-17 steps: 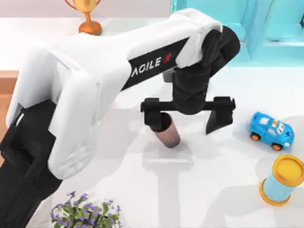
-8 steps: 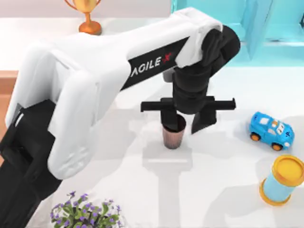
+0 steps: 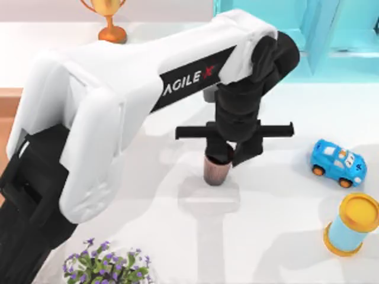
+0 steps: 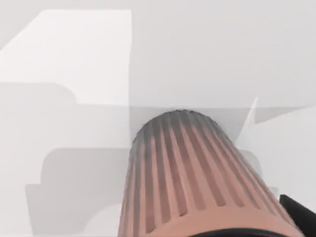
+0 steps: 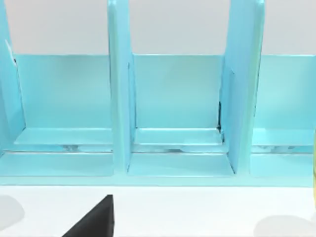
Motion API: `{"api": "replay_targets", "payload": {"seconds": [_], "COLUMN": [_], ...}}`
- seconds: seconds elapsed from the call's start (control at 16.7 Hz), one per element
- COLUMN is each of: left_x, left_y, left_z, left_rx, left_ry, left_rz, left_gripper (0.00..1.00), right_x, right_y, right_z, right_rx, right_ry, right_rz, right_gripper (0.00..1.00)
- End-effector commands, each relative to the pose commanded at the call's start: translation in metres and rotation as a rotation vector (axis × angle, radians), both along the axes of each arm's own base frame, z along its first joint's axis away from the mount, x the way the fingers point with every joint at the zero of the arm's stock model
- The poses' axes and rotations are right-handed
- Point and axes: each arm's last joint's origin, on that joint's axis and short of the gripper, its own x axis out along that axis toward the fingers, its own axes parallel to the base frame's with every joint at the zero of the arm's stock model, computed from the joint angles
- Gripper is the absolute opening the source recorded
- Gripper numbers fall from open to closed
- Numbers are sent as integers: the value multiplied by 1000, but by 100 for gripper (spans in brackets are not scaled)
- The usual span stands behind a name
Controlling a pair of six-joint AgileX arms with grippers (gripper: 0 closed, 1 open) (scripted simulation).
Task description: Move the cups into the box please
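A dark reddish-brown ribbed cup (image 3: 215,171) stands upright on the white table, a little right of the middle. My left gripper (image 3: 232,152) reaches down over its rim and is shut on the cup. In the left wrist view the ribbed cup (image 4: 197,182) is very close, with a dark fingertip (image 4: 299,213) beside its rim. A strip of the box's (image 3: 8,102) orange-tan wall shows at the table's far left edge, mostly hidden behind my left arm. My right gripper (image 5: 94,222) faces the turquoise shelf.
A blue toy car (image 3: 339,163) and a blue cylinder with a yellow lid (image 3: 352,225) sit at the right. The turquoise shelf unit (image 3: 331,29) stands at the back right, a gold trophy (image 3: 108,21) at the back left, and purple flowers (image 3: 106,266) at the front left.
The left gripper's fingers have drawn together from wide open onto the cup. The cup, tilted a second ago, now stands upright.
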Motion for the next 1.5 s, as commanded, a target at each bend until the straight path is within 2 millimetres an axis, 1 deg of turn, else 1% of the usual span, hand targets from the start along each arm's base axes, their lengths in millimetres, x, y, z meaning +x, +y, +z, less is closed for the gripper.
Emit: {"api": "replay_targets", "payload": {"seconds": [0.24, 0.3, 0.42, 0.54, 0.72, 0.78, 0.9, 1.08, 1.2, 1.32, 1.44, 1.5], "left_x": [0, 1, 5, 7, 5, 3, 2, 2, 4, 11, 21, 25], "left_y": [1, 5, 22, 45, 82, 91, 100, 98, 103, 126, 163, 187], "left_z": [1, 5, 24, 48, 85, 93, 100, 100, 100, 103, 110, 113], "left_rx": [1, 2, -2, -2, -2, 0, 1, 0, 1, -1, -8, -13], "left_ry": [1, 2, -2, -3, -3, -1, 0, -2, 1, 8, 13, 14], "left_rz": [-1, -2, 3, 4, 1, 0, 0, -6, -6, -6, -5, -5], "left_gripper": [0, 0, 0, 0, 0, 0, 0, 0, 0, 0, 0, 0], "right_x": [0, 0, 0, 0, 0, 0, 0, 0, 0, 0, 0, 0], "right_y": [0, 0, 0, 0, 0, 0, 0, 0, 0, 0, 0, 0], "right_z": [0, 0, 0, 0, 0, 0, 0, 0, 0, 0, 0, 0], "right_rx": [0, 0, 0, 0, 0, 0, 0, 0, 0, 0, 0, 0], "right_ry": [0, 0, 0, 0, 0, 0, 0, 0, 0, 0, 0, 0], "right_rz": [0, 0, 0, 0, 0, 0, 0, 0, 0, 0, 0, 0], "right_gripper": [100, 100, 100, 100, 100, 100, 100, 100, 100, 100, 100, 100]}}
